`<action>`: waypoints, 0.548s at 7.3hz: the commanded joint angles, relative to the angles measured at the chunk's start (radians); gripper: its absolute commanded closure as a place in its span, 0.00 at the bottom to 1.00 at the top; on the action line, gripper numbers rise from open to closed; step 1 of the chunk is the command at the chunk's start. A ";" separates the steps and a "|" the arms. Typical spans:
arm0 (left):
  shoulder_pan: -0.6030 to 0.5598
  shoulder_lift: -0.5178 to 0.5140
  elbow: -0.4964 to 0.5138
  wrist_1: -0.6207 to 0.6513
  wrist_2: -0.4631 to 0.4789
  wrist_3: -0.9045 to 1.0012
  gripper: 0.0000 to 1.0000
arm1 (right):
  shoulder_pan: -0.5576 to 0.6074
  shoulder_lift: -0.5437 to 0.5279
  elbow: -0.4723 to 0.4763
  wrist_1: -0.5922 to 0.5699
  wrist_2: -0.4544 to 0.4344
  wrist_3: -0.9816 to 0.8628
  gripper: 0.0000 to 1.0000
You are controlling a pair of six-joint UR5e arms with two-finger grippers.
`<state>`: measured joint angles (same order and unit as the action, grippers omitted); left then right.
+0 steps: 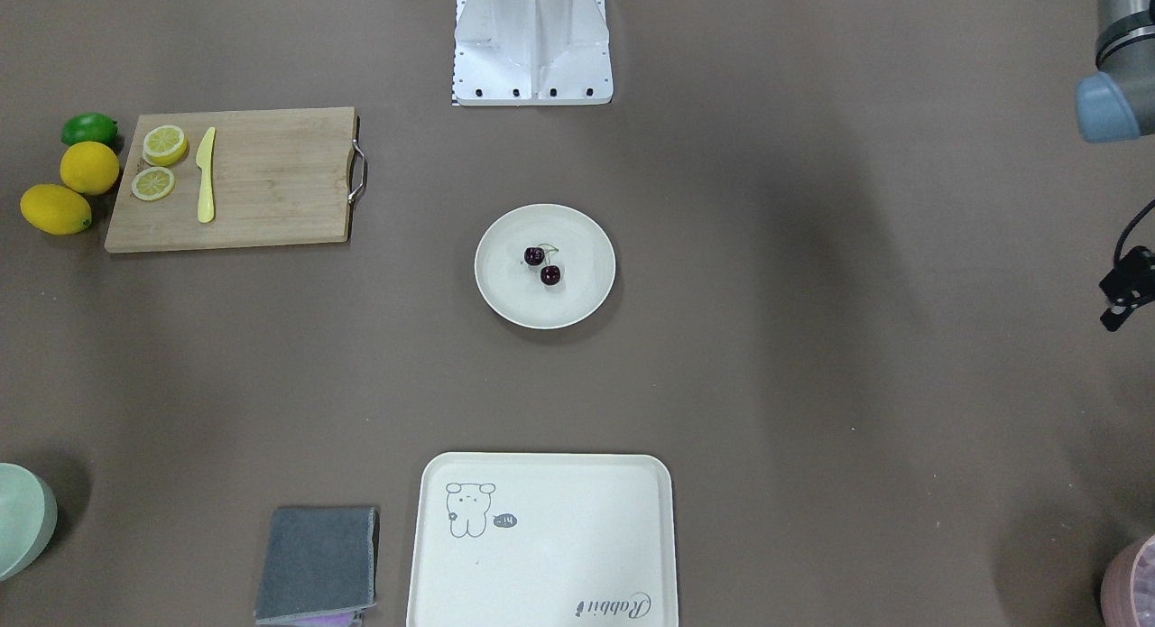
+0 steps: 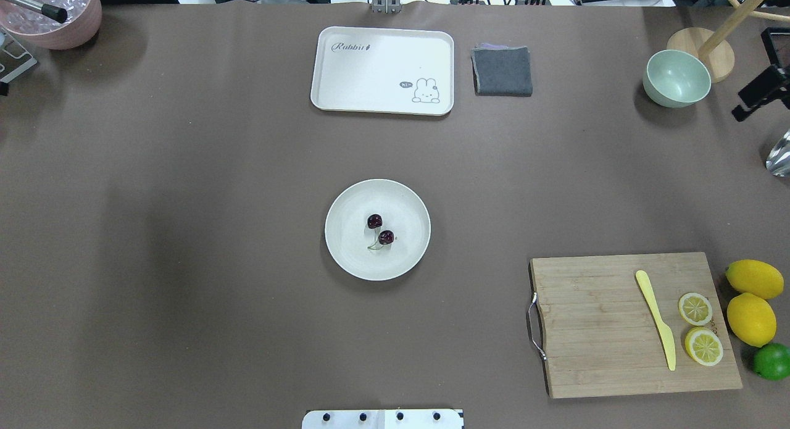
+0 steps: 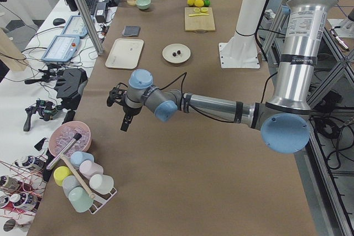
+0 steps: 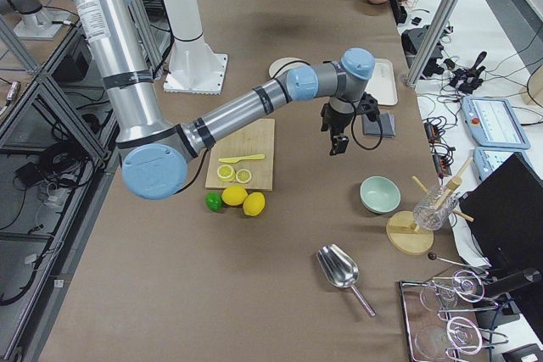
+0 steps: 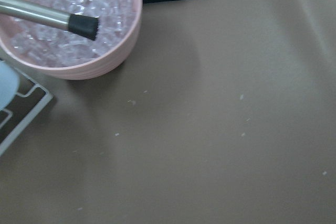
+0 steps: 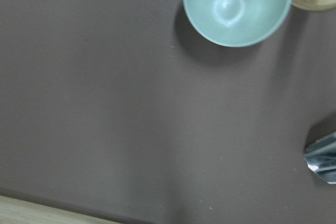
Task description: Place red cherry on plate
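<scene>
Matte tabletop (image 2: 185,231), two glossy red cherries (image 2: 386,236) on round plate (image 2: 352,247); left pincer (image 3: 126,124), right pincer (image 4: 337,143) unreadable.

The plate (image 2: 407,219) is viewed steeply from above twice: the overhead view is taken from behind the robot base (image 2: 382,418), the front-facing view from across the tabletop (image 2: 185,231), so the cutting board (image 2: 592,330) is seen right of the plate in one and left in the other. The side views are taken from the tabletop's ends, high and far from the plate. The left wrist view is held close over a pink bowl (image 5: 121,45), the right over a green bowl (image 6: 262,19), both well apart from the plate.
</scene>
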<state>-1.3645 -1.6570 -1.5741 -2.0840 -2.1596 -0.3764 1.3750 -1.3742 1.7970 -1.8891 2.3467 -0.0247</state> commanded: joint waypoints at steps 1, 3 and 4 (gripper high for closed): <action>-0.109 0.064 0.008 0.067 -0.057 0.176 0.02 | 0.103 -0.109 0.004 0.008 -0.009 -0.090 0.00; -0.148 0.106 0.006 0.078 -0.158 0.200 0.02 | 0.107 -0.169 -0.002 0.045 -0.021 -0.077 0.00; -0.153 0.144 0.002 0.067 -0.166 0.201 0.02 | 0.116 -0.210 -0.002 0.071 -0.035 -0.078 0.00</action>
<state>-1.5032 -1.5527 -1.5685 -2.0128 -2.2950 -0.1835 1.4809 -1.5391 1.7974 -1.8485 2.3248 -0.1019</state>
